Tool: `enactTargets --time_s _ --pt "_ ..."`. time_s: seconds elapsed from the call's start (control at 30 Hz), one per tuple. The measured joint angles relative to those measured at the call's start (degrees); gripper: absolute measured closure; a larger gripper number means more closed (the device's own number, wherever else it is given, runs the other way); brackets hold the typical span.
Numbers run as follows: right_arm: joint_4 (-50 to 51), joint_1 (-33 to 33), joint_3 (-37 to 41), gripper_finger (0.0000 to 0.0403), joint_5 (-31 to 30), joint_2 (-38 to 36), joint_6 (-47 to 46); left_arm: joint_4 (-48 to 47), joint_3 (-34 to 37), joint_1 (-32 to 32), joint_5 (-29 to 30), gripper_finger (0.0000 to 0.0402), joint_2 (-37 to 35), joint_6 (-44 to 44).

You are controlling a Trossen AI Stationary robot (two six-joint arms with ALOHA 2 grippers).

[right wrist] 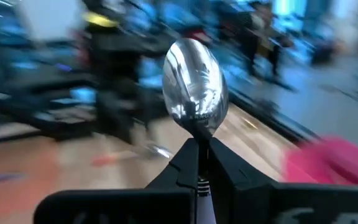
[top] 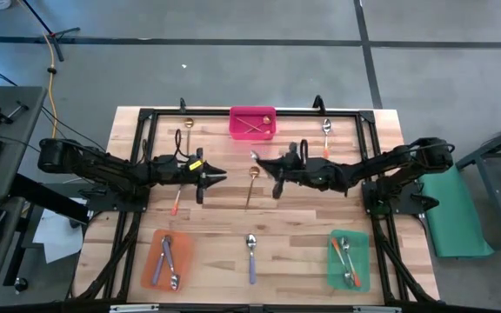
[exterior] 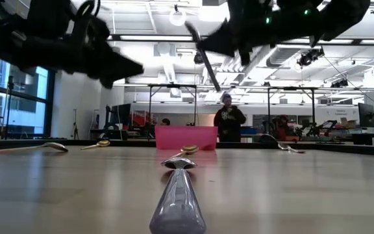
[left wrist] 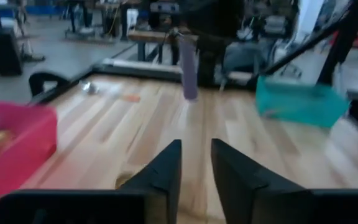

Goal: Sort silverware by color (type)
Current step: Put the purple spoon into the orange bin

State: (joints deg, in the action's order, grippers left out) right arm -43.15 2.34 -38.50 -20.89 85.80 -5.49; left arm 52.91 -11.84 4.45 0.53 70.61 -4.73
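My right gripper [top: 274, 176] is over the table's middle, shut on a spoon with a silver bowl [right wrist: 196, 87] and a purple handle [left wrist: 188, 68]. My left gripper [top: 216, 176] hovers just to its left, open and empty [left wrist: 196, 168]. A gold spoon [top: 250, 187] lies flat between them. An orange-handled spoon [top: 175, 205] lies under the left arm. A purple-handled spoon [top: 250, 256] lies near the front edge. A gold spoon [top: 188, 124] and another spoon [top: 327, 130] lie at the far side. My right gripper pinches the spoon between its two fingers at the neck [right wrist: 199, 142], just under the bowl. The bowl stands out past the fingertips. The purple handle [exterior: 204, 60] hangs slanting below the gripper, and the spoon is lifted clear of the table.
A pink tray [top: 252, 132] at the far edge holds gold spoons. An orange tray [top: 156, 261] front left holds purple-handled spoons, and a green tray [top: 359, 271] front right holds orange-handled ones. A black frame [top: 233, 111] borders the table. A person [exterior: 228, 120] stands far behind.
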Motion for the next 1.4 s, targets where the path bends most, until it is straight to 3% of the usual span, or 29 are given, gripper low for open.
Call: enactTargets --time_s 0.3,0.5,0.83,1.17,1.4 --pt "-11.46 0.71 0.0 0.0403 9.99 0.0 6.42 -0.46 -7.56 -1.97 -1.18 0.0239 0.0 2.4" --pt "-15.43 0.71 -0.04 0.0403 13.7 0.0 7.02 -0.62 -12.27 -1.88 -1.02 0.0215 2.11 6.09" --pt "-14.35 0.66 -2.54 0.0403 14.5 0.48 9.08 0.19 -21.87 -1.88 -1.57 0.0214 12.33 7.39" --pt "-14.43 0.66 -2.51 0.0401 14.48 0.48 10.5 0.48 -27.48 -1.84 -2.87 0.0216 15.95 7.42" --pt "-14.5 0.66 -2.51 0.0402 14.48 0.48 10.67 -0.46 -28.28 -1.8 -2.82 0.0281 16.15 7.47"
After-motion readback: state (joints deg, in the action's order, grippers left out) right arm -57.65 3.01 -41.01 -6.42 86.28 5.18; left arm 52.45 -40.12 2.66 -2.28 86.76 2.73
